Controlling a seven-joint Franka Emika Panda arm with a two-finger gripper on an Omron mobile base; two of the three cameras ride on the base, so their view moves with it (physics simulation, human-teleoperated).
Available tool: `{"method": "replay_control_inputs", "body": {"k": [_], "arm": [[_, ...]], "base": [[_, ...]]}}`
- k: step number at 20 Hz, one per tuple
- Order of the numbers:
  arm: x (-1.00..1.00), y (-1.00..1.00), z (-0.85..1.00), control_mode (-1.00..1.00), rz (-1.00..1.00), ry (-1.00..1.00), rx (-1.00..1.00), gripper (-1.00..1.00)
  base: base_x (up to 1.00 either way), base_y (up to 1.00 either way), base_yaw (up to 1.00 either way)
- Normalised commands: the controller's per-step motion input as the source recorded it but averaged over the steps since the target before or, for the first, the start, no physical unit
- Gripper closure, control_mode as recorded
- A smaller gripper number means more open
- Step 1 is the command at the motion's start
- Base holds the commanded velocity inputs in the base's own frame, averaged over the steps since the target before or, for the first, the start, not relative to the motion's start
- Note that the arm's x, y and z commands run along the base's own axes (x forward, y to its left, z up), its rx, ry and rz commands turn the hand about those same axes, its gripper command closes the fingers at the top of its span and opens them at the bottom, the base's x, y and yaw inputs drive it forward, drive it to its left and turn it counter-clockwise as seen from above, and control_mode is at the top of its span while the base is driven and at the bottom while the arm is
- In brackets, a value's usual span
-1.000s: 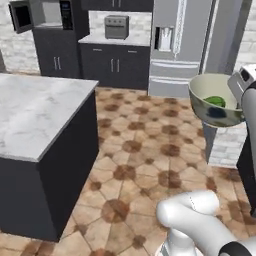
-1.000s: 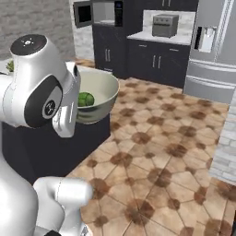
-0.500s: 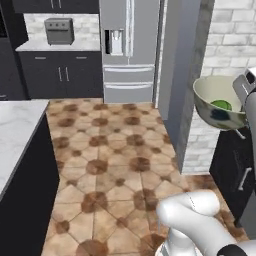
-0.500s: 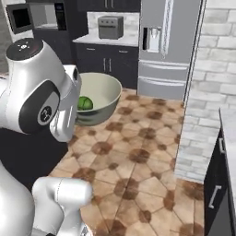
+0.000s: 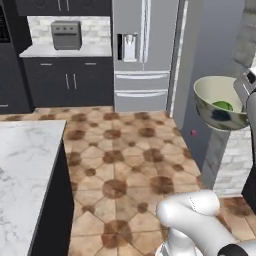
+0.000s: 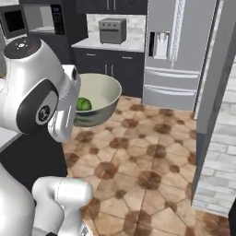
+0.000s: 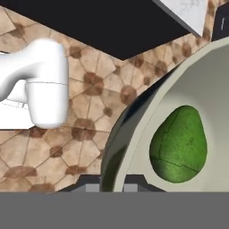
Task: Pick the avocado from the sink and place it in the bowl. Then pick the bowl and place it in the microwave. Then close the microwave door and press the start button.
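The cream bowl (image 5: 212, 95) hangs in the air, tilted, with my gripper (image 5: 245, 87) shut on its rim at the right edge of the left base view. The green avocado (image 5: 223, 105) lies inside it. From the right base camera the bowl (image 6: 103, 94) and avocado (image 6: 83, 104) sit just behind my white arm. The hand view has the gripper (image 7: 112, 184) with a fingertip on each side of the bowl's (image 7: 147, 120) rim, and the avocado (image 7: 179, 144) close by. The microwave (image 6: 41, 18) is far off at top left, its door (image 6: 14, 21) apparently swung open. The sink is out of view.
A steel fridge (image 5: 145, 50) (image 6: 177, 50) stands ahead, with a small toaster oven (image 5: 66, 35) (image 6: 113, 30) on the dark counter to its left. A marble-topped island (image 5: 25, 170) fills the lower left. A grey panel and brick wall (image 5: 235, 160) (image 6: 216, 152) stand to the right. Tiled floor lies between.
The whole scene has shifted in both base views, so the camera has moved; the fridge and wall are now nearer. The bowl with the avocado stays in the gripper as before.
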Motion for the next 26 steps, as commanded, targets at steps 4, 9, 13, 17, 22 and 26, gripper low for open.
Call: {"method": "replay_control_inputs", "body": {"k": [4,9,13,17,22,26], "arm": [[0.00,0.00,0.00,1.00,0.00,0.00,0.00,1.00],[0.00,0.00,0.00,1.00,0.00,0.00,0.00,1.00],[0.00,0.00,0.00,1.00,0.00,0.00,0.00,1.00],[0.00,0.00,0.00,1.00,0.00,0.00,0.00,1.00],[0.00,0.00,0.00,1.00,0.00,0.00,0.00,1.00],[0.00,0.00,0.00,1.00,0.00,0.00,0.00,1.00]], "base": [[1.00,0.27,-0.01],[1.00,0.00,0.00],[1.00,-0.07,0.00],[1.00,0.00,0.00],[1.00,0.00,0.00],[1.00,0.00,0.00]]}}
